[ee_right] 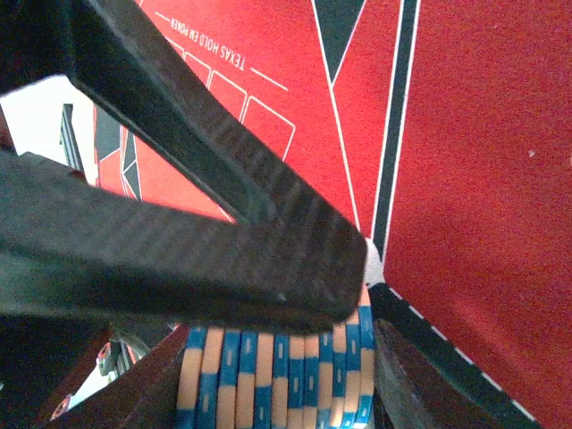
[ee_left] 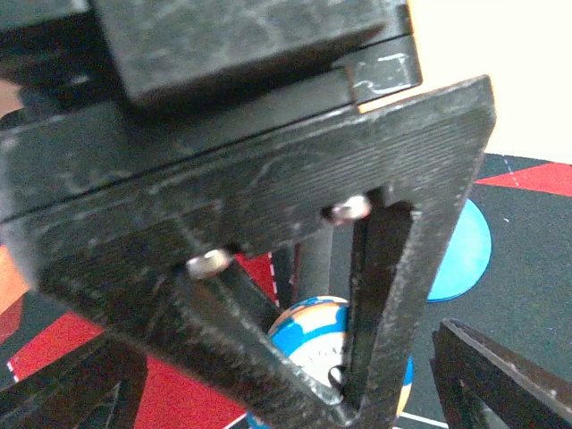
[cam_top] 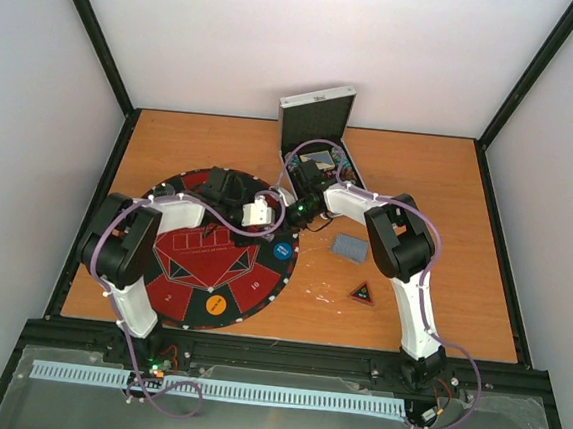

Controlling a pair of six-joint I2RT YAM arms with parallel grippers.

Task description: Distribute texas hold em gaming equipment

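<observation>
Blue-and-orange chip stack, bottom centre, sits clamped in the right gripper — left gripper spreads its jaws wide, grasping nothing.

The right end effector filled the near frame, one black ribbed finger slanting from the upper left down over a stack of poker chips. The chips stood on edge, side by side, their rims striped blue and pale orange, pinched between the dark fingers at the bottom of the view. Behind them lay the red-and-black mat, crossed by white lines, with white lettering reading TEXAS HOLD EM POKER near the top.
</observation>
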